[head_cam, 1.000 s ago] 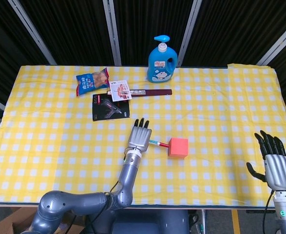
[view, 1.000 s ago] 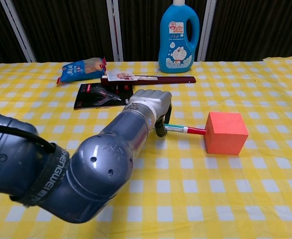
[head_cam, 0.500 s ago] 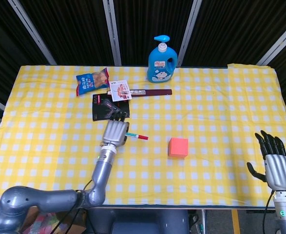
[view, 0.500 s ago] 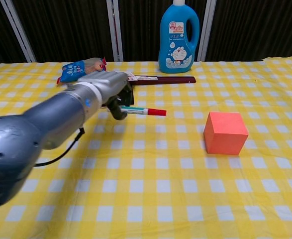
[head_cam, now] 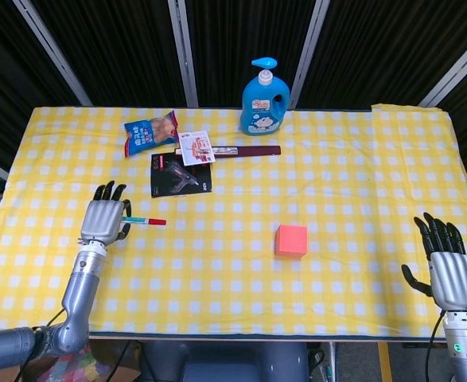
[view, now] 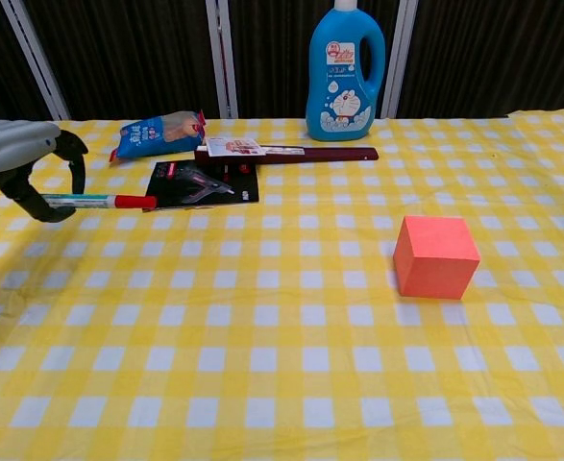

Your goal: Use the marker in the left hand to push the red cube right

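Note:
The red cube point(head_cam: 291, 239) point(view: 435, 256) sits on the yellow checked tablecloth point(head_cam: 233, 278), right of centre. Far to its left, my left hand point(head_cam: 104, 220) point(view: 22, 168) grips a marker point(head_cam: 148, 220) point(view: 99, 202) whose red cap points right toward the cube. A wide stretch of cloth separates the marker tip from the cube. My right hand point(head_cam: 446, 266) hovers at the table's front right corner, fingers spread and holding nothing; the chest view does not show it.
At the back stand a blue detergent bottle point(head_cam: 264, 98) point(view: 346, 71), a snack bag point(head_cam: 149, 133) point(view: 157, 133), a dark red flat box point(head_cam: 231, 150) point(view: 286, 152) with a white card, and a black package point(head_cam: 181, 177) point(view: 202, 182).
My left hand has pulled back far to the left with the marker, away from the cube. The cube has stayed where it was. The right hand has not moved.

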You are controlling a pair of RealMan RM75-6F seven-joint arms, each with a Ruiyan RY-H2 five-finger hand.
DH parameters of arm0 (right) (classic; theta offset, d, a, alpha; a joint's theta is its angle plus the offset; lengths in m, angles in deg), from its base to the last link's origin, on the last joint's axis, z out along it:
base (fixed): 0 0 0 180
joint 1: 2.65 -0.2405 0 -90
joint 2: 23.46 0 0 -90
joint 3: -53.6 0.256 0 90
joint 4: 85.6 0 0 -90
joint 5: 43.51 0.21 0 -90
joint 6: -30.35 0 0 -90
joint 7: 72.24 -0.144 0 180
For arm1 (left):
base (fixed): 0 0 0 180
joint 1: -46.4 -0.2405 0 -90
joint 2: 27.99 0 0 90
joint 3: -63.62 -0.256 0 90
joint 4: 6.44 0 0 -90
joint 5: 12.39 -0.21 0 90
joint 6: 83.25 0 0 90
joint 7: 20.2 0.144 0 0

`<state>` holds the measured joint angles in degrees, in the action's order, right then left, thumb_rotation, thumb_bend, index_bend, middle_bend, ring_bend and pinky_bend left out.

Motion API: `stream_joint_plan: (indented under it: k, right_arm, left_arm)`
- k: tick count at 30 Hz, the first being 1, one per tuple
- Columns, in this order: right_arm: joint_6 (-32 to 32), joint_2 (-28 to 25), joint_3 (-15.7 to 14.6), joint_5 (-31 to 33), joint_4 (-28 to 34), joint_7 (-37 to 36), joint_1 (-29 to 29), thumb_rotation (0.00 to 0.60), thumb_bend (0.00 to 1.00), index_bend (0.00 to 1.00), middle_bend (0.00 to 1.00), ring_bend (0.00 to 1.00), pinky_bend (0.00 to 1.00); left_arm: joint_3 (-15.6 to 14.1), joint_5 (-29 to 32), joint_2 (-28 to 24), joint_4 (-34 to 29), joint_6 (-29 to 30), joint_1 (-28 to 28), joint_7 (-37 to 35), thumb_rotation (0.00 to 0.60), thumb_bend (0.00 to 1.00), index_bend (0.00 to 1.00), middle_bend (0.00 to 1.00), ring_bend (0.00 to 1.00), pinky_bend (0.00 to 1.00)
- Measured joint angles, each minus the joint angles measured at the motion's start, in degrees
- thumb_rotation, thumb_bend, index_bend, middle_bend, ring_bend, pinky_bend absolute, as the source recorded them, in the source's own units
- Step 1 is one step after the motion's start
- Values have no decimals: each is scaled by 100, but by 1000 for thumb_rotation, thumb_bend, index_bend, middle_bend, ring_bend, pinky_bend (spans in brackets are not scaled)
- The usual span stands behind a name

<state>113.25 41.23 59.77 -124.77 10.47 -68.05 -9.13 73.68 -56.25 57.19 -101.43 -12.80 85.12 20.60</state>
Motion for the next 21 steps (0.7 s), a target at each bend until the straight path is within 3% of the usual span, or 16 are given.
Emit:
stream_joint_plan:
  k: [8,14,17,21]
  right_arm:
    - [0,-2,2,-1,-1,-6,0,600,379,0,0,0,0]
    - [-2,-14,-8,-31,-19,-31,-1,600,379,0,0,0,0]
    - [-10,-18,-15,-42,-27,-31,-5,600,378,0,0,0,0]
    - [-20,-23,-20,-43,-28,-22,-7,600,379,0,0,0,0]
  left_arm:
    - [-68,-114,-27,387,-288,-100,-436,600,332,410,40,0,48]
    - [-99,-211,-48,529,-456,-163,-731,600,316,365,35,0,38]
    - [-97,-294,-120,484,-447,-225,-889,600,297,295,25,0,32]
    - [-60,-509,-289,296,-339,-363,-1263,600,234,85,1,0,15]
